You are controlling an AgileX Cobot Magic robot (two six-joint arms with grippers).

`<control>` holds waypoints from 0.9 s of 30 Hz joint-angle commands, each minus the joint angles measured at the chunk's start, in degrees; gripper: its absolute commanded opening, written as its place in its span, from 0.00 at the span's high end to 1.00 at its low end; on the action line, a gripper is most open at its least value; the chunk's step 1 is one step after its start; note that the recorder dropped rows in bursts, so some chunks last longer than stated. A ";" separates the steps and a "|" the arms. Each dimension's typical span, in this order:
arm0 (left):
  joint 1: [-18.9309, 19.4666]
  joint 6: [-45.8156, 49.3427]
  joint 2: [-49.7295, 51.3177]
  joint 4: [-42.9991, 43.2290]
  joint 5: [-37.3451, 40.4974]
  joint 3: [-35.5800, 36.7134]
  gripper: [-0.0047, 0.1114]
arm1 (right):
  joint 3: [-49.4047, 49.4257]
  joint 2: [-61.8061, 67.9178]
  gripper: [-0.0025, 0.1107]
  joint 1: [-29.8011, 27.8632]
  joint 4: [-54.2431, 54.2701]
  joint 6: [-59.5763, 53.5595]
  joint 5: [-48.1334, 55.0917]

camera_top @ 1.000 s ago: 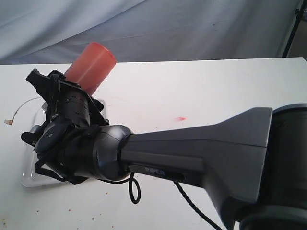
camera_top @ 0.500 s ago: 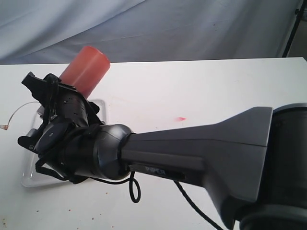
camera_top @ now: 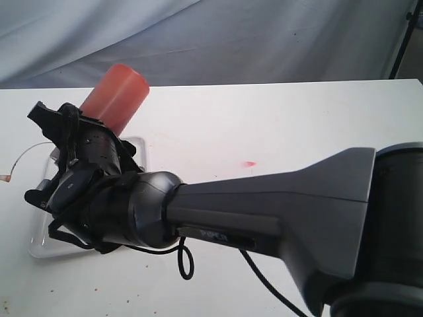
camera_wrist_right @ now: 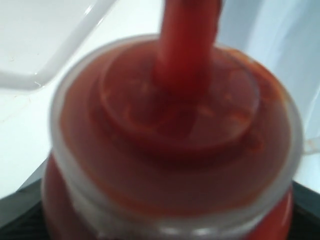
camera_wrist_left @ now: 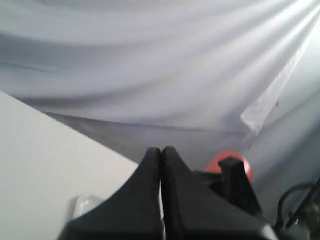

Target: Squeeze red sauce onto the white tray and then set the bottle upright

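My right gripper (camera_top: 78, 132) is shut on the bottle (camera_top: 114, 96), holding it tilted above the white tray (camera_top: 39, 247) at the table's left. The bottle's flat base points up and back, and its neck end points down toward the tray. Up close in the right wrist view, the ribbed cap (camera_wrist_right: 175, 145) and red nozzle (camera_wrist_right: 187, 35) fill the picture, dark red sauce showing through the wall. A tray corner (camera_wrist_right: 45, 45) lies beyond, with no drops visible on it. The thin tether (camera_top: 23, 155) dangles left. My left gripper (camera_wrist_left: 161, 151) is shut and empty, well away from the bottle.
A small red smear (camera_top: 249, 163) marks the white table, and tiny specks dot its front edge. My right arm's large dark body (camera_top: 277, 211) crosses the view from the lower right. Grey cloth hangs behind the table.
The right gripper and the tilted bottle have shifted a little to the left over the tray. The tether's end has swung left with them.
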 commanded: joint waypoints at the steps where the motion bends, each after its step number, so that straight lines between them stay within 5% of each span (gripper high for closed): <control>1: 0.01 -0.90 -0.27 -5.30 -11.44 0.26 0.96 | -0.95 -0.94 0.98 -0.15 -2.72 -0.35 2.02; 4: 0.01 -1.96 -0.27 -5.30 -14.95 -2.81 0.96 | -0.95 -0.94 0.98 -0.15 -2.72 -1.84 1.91; 8: 0.01 -1.53 3.24 1.78 -15.33 -15.91 0.96 | -0.95 -0.94 0.98 -0.15 -2.72 -3.27 2.21; 13: 0.01 15.81 26.85 10.30 -10.20 -40.29 0.96 | -0.95 -0.94 0.98 1.85 -2.72 -7.70 7.59; 15: 0.01 16.22 37.22 10.30 -0.03 -47.97 0.96 | -0.95 -0.94 0.98 3.14 -2.72 -8.60 8.15; 20: 0.01 17.93 66.51 13.36 42.27 -73.53 0.96 | -0.95 -0.94 0.98 5.43 -2.72 -9.81 7.93; 22: 0.01 18.49 75.82 10.99 53.71 -82.36 0.96 | -0.95 -0.94 0.98 5.56 -2.72 -9.81 7.93; 25: 0.01 23.48 84.18 7.77 64.61 -88.02 0.92 | -0.95 -0.94 0.98 5.56 -2.72 -9.81 7.93; 27: 0.01 29.24 87.13 5.93 67.04 -88.29 0.78 | -0.95 -0.94 0.98 5.56 -2.72 -9.81 7.93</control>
